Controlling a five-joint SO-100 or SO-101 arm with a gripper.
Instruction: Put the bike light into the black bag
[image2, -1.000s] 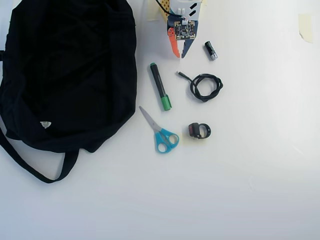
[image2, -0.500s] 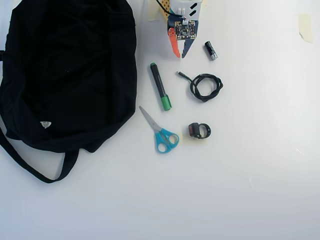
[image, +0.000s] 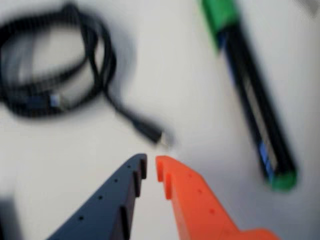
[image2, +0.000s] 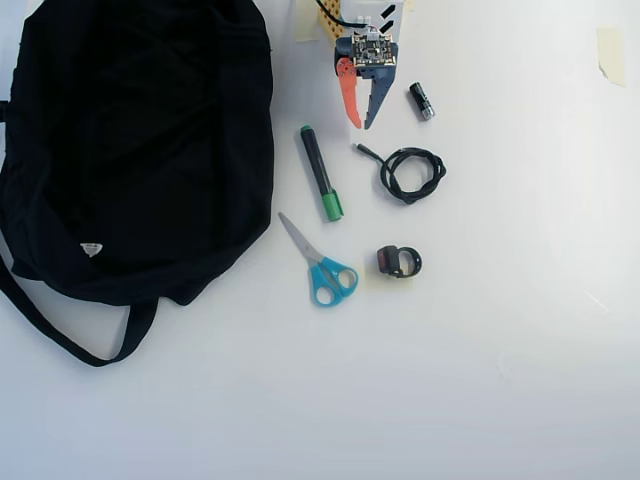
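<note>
The bike light (image2: 398, 261), a small black block with a dark red lens and a ring strap, lies on the white table right of centre in the overhead view. It does not show in the wrist view. The black bag (image2: 130, 150) sprawls over the left side, its long strap looping towards the front edge. My gripper (image2: 362, 125) hangs near the top centre, well above the light in the picture, between the marker and the battery. In the wrist view its blue and orange fingers (image: 151, 167) stand almost together with nothing between them, pointing at the cable's plug.
A green-capped black marker (image2: 320, 172) (image: 255, 110) and blue-handled scissors (image2: 322, 270) lie between bag and light. A coiled black cable (image2: 410, 172) (image: 55, 65) sits just above the light, a small battery (image2: 421, 101) right of the gripper. A tape scrap (image2: 610, 50) is at the top right.
The gripper has reached a little further out from the top edge towards the cable's plug. Everything on the table stayed put.
</note>
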